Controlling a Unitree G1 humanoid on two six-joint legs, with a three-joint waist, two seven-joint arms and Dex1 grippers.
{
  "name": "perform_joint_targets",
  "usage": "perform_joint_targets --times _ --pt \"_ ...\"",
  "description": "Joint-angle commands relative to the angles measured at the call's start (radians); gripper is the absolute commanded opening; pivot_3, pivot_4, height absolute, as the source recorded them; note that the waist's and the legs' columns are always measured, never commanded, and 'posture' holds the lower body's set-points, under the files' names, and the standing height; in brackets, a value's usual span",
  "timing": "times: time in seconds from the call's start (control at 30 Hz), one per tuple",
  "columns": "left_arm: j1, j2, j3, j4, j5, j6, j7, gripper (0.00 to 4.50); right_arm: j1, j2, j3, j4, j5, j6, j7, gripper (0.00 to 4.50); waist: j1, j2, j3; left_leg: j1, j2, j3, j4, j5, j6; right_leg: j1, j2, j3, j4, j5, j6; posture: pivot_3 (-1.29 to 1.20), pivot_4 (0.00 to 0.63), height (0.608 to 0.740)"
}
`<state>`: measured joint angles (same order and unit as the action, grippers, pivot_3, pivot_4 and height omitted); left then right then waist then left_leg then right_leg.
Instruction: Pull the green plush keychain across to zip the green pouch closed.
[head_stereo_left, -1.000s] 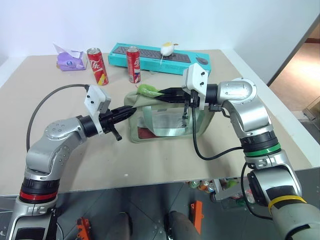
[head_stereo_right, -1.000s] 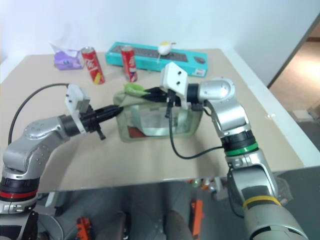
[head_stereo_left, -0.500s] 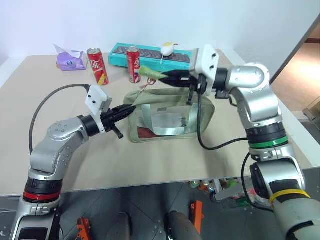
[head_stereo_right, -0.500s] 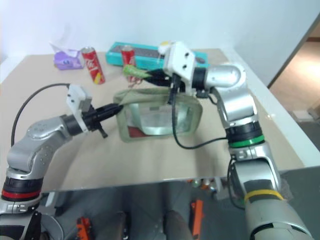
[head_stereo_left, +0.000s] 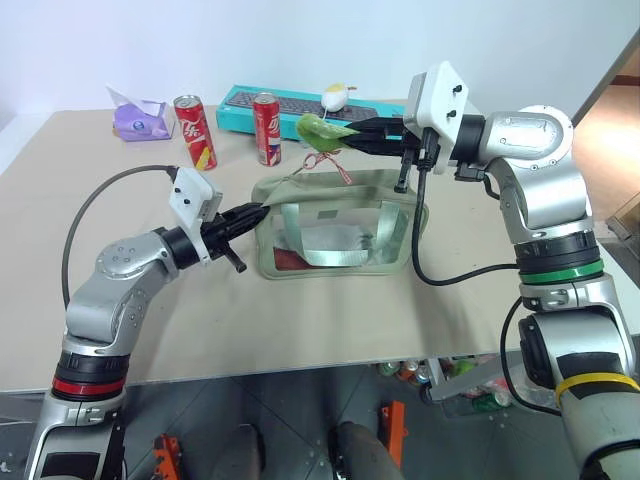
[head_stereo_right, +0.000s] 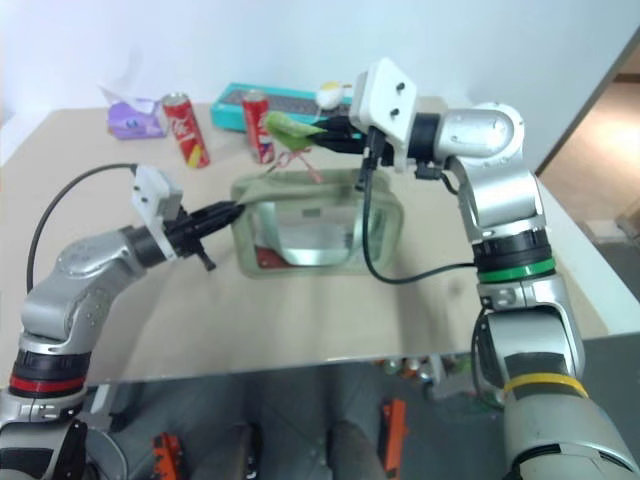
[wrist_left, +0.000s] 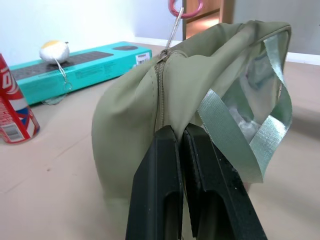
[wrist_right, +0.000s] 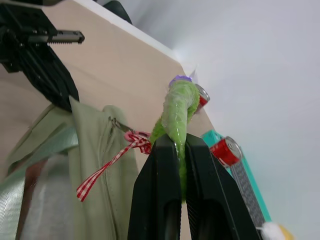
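Note:
The green pouch (head_stereo_left: 335, 228) stands on the table, its clear window facing me. My left gripper (head_stereo_left: 256, 212) is shut on the fabric at the pouch's left end (wrist_left: 150, 110). My right gripper (head_stereo_left: 345, 139) is shut on the green plush keychain (head_stereo_left: 322, 129), held above the pouch's top edge. A red-and-white ribbon (wrist_right: 107, 162) and a thin cord run from the plush down to the zipper pull (wrist_right: 114, 122) near the pouch's left end. The plush (wrist_right: 179, 112) sticks out past the black fingertips.
Two red cans (head_stereo_left: 196, 132) (head_stereo_left: 266, 128) stand behind the pouch. A teal keyboard box (head_stereo_left: 310, 112) with a white-and-yellow plush (head_stereo_left: 334, 97) on it lies at the back. A purple item (head_stereo_left: 140, 118) sits back left. The table's front edge runs near me.
My right gripper has risen and moved right with the plush, lifting it off the pouch's top and stretching the cord. The pouch now stands more upright. The left gripper keeps its hold.

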<state>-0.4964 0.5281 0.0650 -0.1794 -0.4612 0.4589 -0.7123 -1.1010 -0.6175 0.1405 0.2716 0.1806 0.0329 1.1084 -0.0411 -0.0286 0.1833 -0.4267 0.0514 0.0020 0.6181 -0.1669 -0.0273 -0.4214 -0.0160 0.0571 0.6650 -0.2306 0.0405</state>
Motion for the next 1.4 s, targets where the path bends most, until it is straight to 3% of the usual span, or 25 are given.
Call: perform_joint_targets --times 0.03,0.83,1.17,1.4 --pt "-0.025 0.021 0.032 0.031 0.035 -0.052 0.008 0.0 -0.029 -0.042 -0.071 -0.003 0.003 -0.032 -0.013 0.04 0.0 0.0 0.0 0.0 0.0 0.0 0.0 0.0 0.0 0.0 0.0 0.0 0.0 0.0 0.0 0.0 0.15 0.74" --pt "-0.07 -0.007 0.024 0.053 0.113 -0.054 0.123 0.0 0.082 -0.177 -0.152 0.045 -0.017 -0.072 -0.089 0.04 0.0 0.0 0.0 -0.002 0.0 0.0 0.0 0.0 0.0 -0.002 0.0 0.0 0.0 0.0 0.0 0.0 0.15 0.74" --pt "-0.055 -0.038 0.035 -0.007 0.124 -0.054 0.212 0.0 0.204 -0.283 -0.257 0.204 -0.08 -0.112 -0.257 0.04 -0.003 0.0 0.0 -0.001 0.0 0.001 0.0 0.0 0.0 -0.002 0.0 0.002 0.0 0.0 0.0 0.0 0.15 0.74" --pt "-0.045 -0.045 0.03 -0.017 0.143 -0.063 0.247 0.0 0.362 -0.242 -0.303 0.134 -0.078 -0.018 -0.427 0.04 -0.005 0.0 0.0 -0.002 -0.001 0.001 0.0 0.0 0.0 -0.002 0.0 0.002 0.0 0.0 0.001 0.0 0.15 0.74"
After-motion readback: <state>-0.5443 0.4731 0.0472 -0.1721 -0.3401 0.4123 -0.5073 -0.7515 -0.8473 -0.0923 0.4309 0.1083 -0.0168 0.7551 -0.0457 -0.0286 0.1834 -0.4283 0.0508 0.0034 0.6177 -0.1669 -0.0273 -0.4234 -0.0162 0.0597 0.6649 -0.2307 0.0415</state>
